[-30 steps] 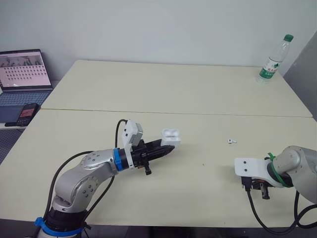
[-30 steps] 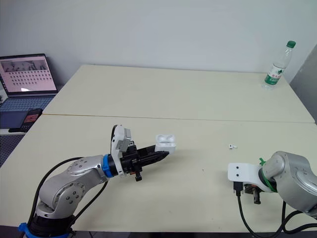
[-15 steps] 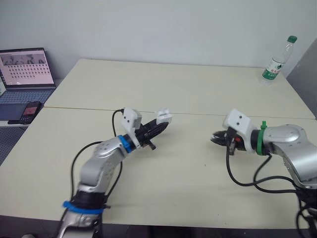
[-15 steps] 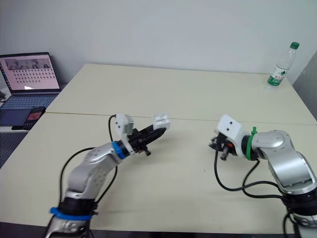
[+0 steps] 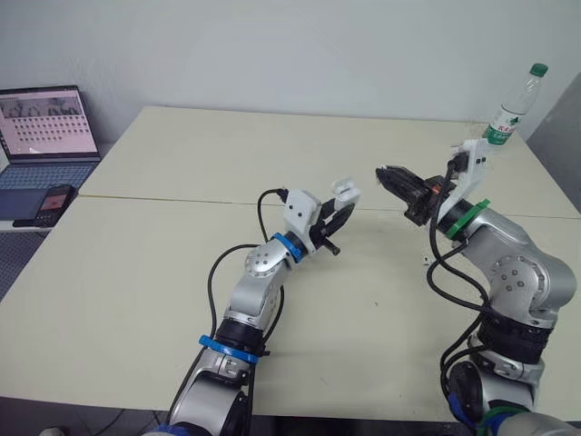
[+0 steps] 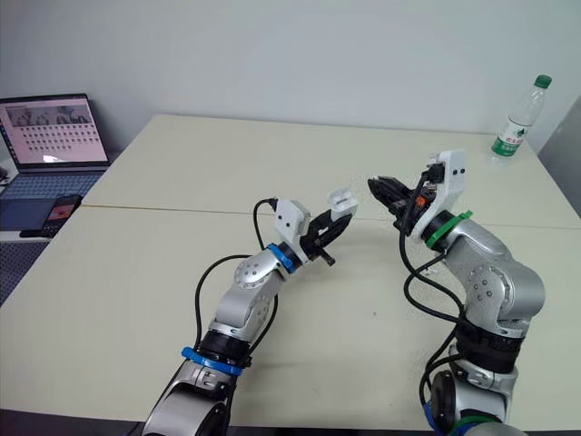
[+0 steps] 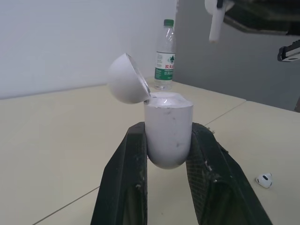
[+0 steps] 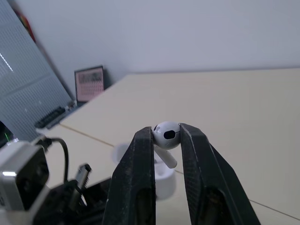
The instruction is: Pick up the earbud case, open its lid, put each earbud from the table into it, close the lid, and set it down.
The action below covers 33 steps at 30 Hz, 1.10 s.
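Open gap between case point(image 5: 345, 191) and earbud point(image 8: 167, 133)

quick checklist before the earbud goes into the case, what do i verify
1. earbud case clamped in left gripper: ok, a finger on each side of its body.
2. lid open: ok, tipped back.
3. earbud in right gripper: ok, pinched by its head, stem free.
4. earbud lined up over the case opening: not ok, it is off to one side, apart from the case.
5. case sockets free: cannot tell, the inside is hidden.
6. second earbud accounted for: ok, lying on the table.
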Each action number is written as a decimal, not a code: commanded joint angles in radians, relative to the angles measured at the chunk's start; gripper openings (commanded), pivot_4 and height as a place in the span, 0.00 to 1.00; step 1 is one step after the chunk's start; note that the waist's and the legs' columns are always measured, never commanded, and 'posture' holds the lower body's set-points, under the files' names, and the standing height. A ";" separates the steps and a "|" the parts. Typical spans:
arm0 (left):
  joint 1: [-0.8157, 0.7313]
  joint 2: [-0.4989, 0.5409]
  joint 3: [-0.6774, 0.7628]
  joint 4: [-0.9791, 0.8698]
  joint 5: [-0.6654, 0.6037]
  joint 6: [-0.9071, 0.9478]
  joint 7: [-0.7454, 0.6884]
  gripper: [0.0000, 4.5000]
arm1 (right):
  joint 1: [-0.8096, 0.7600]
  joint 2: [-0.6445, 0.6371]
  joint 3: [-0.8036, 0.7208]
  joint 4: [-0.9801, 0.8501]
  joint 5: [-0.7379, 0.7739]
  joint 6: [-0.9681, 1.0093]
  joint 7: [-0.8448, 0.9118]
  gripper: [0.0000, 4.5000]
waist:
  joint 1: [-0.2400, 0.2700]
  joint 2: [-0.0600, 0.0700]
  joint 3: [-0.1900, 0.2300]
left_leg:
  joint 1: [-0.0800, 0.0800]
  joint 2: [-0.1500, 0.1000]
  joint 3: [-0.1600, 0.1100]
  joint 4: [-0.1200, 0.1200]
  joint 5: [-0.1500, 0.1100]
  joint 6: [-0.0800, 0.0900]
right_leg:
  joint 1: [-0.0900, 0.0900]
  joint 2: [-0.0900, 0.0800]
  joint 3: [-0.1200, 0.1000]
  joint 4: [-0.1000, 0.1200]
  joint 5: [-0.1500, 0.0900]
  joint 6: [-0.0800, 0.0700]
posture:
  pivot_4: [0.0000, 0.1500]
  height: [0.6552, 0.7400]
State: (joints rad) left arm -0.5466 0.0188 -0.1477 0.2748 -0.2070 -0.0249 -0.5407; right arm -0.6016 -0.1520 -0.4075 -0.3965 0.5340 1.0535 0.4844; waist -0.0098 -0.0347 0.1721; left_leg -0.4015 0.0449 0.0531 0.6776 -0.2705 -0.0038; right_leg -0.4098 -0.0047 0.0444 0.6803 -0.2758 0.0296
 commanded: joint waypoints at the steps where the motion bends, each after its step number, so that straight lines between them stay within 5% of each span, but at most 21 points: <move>1: -0.022 -0.018 0.009 -0.032 0.020 -0.046 0.031 0.17 | -0.007 0.071 -0.040 -0.047 0.120 -0.013 -0.071 0.09 | 0.000 0.000 0.000 | 0.000 0.000 0.000 0.000 0.000 0.000 | 0.000 0.000 0.000 0.000 0.000 0.000 | 1.00 0.95; 16: 0.010 -0.038 -0.009 -0.079 0.028 -0.056 0.030 0.17 | 0.114 0.238 0.064 -0.075 0.296 -0.058 -0.308 0.09 | -0.014 0.000 0.000 | 0.000 0.000 0.000 0.000 0.000 0.000 | 0.000 0.000 -0.001 0.000 0.000 0.000 | 1.00 0.95; 33: 0.026 -0.046 -0.025 -0.116 0.014 -0.028 0.000 0.17 | 0.123 0.165 0.136 -0.020 0.327 -0.149 -0.334 0.09 | -0.019 0.000 0.000 | 0.000 0.000 0.000 0.000 0.000 0.000 | 0.000 0.001 -0.001 -0.001 0.000 0.000 | 1.00 0.95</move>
State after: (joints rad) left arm -0.5181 -0.0132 -0.1656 0.2112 -0.1801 -0.0466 -0.5360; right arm -0.4611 0.0209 -0.2811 -0.4056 0.8448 0.9248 0.1514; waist -0.0291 -0.0345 0.1720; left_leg -0.4019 0.0447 0.0531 0.6773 -0.2705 -0.0038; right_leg -0.4097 -0.0039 0.0438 0.6795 -0.2758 0.0295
